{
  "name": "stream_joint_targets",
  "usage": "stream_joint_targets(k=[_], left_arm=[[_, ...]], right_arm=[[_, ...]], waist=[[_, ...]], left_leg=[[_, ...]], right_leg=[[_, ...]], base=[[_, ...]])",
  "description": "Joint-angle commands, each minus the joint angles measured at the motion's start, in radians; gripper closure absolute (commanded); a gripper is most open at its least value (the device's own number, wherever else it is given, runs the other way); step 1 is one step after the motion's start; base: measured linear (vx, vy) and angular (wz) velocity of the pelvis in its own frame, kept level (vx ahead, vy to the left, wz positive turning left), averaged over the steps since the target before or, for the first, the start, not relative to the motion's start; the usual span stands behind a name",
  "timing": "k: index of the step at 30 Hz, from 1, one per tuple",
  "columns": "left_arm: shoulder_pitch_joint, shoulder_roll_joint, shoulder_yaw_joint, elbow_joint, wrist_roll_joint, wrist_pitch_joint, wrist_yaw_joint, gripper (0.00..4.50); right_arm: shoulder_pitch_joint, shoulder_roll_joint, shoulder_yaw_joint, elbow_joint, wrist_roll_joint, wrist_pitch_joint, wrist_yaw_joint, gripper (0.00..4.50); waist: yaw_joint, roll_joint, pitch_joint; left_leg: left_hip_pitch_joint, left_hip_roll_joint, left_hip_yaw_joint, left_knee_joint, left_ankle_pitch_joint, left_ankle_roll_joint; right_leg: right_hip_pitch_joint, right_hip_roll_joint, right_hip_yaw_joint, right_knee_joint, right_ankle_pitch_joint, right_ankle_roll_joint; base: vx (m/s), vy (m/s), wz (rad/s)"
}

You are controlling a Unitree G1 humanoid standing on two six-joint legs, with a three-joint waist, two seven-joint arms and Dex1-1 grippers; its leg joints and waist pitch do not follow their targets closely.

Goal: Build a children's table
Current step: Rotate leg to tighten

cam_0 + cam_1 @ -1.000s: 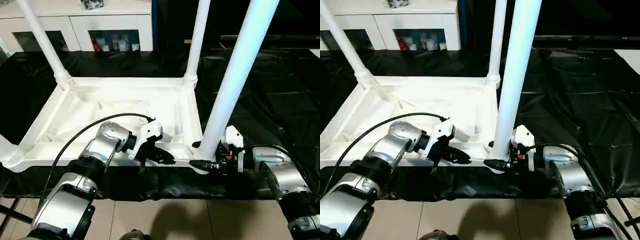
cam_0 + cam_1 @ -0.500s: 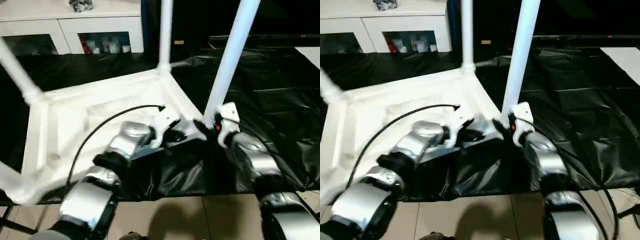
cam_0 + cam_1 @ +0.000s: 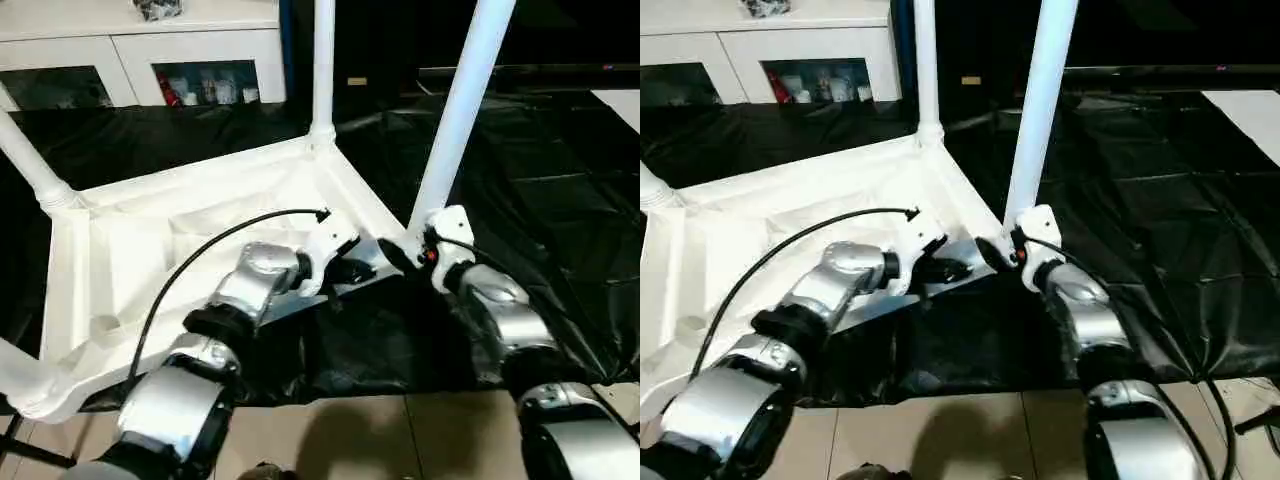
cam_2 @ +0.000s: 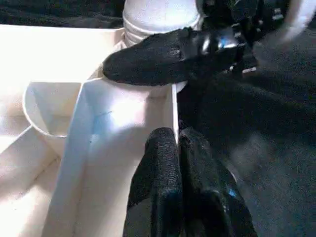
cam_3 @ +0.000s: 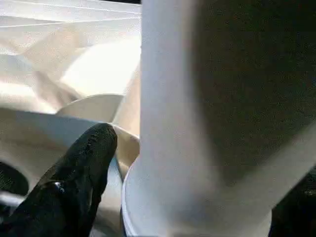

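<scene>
the children's table point(image 3: 190, 225) is lying upside down on a worktop point(image 3: 560, 170) covered in black sheeting, ribbed underside facing up, legs sticking straight up out of the corner sockets. it sits skewed, with one corner pointing toward the robot.

left gripper point(image 3: 352, 272) is at the near rim of the tabletop, right by that near corner. its fingers point(image 4: 165, 168) are pressed together, sitting right along the thin white rim edge, with the edge pinched between them.

right gripper point(image 3: 412, 262) is down at the base of the near leg point(image 3: 455, 120), where it goes into the socket. its fingers point(image 5: 81, 173) are spread with the leg between them; one black finger sits just beside the leg's collar. can't tell whether it actually touches.

white glass-door cabinet point(image 3: 150, 60) stands at the back behind the worktop.
</scene>
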Motion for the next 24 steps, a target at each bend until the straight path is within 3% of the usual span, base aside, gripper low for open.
stream_joint_targets(k=[1,4,5,9,11,12,15,17,24], left_arm=[[-0.003,-0.017,-0.04,-0.062,-0.042,-0.038,-0.121,4.5],[0.006,0.004,-0.046,-0.08,-0.052,-0.04,-0.178,4.5],[0.011,0.014,-0.048,-0.09,-0.058,-0.042,-0.212,4.5],[0.019,0.035,-0.055,-0.109,-0.065,-0.044,-0.275,4.5],[0.024,0.052,-0.062,-0.117,-0.068,-0.042,-0.311,4.5],[0.026,0.059,-0.066,-0.12,-0.07,-0.038,-0.327,4.5],[0.034,0.088,-0.078,-0.138,-0.078,-0.02,-0.396,4.5],[0.035,0.093,-0.079,-0.14,-0.078,-0.019,-0.406,4.5],[0.039,0.101,-0.07,-0.142,-0.074,-0.02,-0.4,4.5]], right_arm=[[0.032,0.006,0.094,-0.01,-0.015,0.008,0.156,0.56],[0.058,-0.024,0.113,-0.052,0.005,0.004,0.263,0.56],[0.071,-0.04,0.122,-0.072,0.015,0.004,0.316,0.56],[0.104,-0.078,0.146,-0.126,0.038,0.008,0.44,0.56],[0.129,-0.107,0.164,-0.167,0.053,0.017,0.523,0.56],[0.137,-0.117,0.17,-0.182,0.06,0.023,0.554,0.9],[0.17,-0.157,0.192,-0.245,0.078,0.057,0.649,0.9],[0.177,-0.166,0.198,-0.258,0.081,0.066,0.667,0.97],[0.188,-0.157,0.187,-0.278,0.087,0.086,0.659,1.58]], waist=[[0.005,-0.019,-0.069],[0.012,-0.018,-0.067],[0.016,-0.018,-0.064],[0.019,-0.015,-0.06],[0.023,-0.012,-0.06],[0.024,-0.013,-0.06],[0.033,-0.013,-0.064],[0.037,-0.012,-0.064],[0.037,-0.015,-0.064]], left_leg=[[0.018,0.149,-0.073,-0.069,-0.105,0.119],[0.018,0.149,-0.072,-0.068,-0.119,0.127],[0.019,0.15,-0.073,-0.07,-0.148,0.116],[0.024,0.156,-0.077,-0.079,-0.196,0.082],[0.03,0.157,-0.076,-0.082,-0.205,0.062],[0.029,0.157,-0.077,-0.082,-0.205,0.062],[0.027,0.156,-0.077,-0.079,-0.175,0.07],[0.026,0.157,-0.077,-0.078,-0.168,0.079],[0.029,0.157,-0.078,-0.081,-0.187,0.049]], right_leg=[[0.047,-0.137,0.074,-0.045,0.049,-0.281],[0.044,-0.138,0.075,-0.052,0.009,-0.277],[0.044,-0.137,0.075,-0.058,-0.051,-0.268],[0.04,-0.135,0.078,-0.067,-0.133,-0.254],[0.037,-0.134,0.079,-0.067,-0.128,-0.256],[0.039,-0.134,0.08,-0.066,-0.122,-0.256],[0.042,-0.138,0.08,-0.06,-0.074,-0.261],[0.039,-0.138,0.079,-0.059,-0.062,-0.264],[0.038,-0.139,0.079,-0.062,-0.102,-0.26]], base=[[0.0,0.0,0.0],[0.0,0.0,0.0],[0.0,0.0,0.0],[0.0,0.0,0.0],[0.0,0.0,0.0],[0.0,0.0,0.0],[0.0,0.0,0.0],[0.0,0.0,0.0],[0.0,0.0,0.0]])
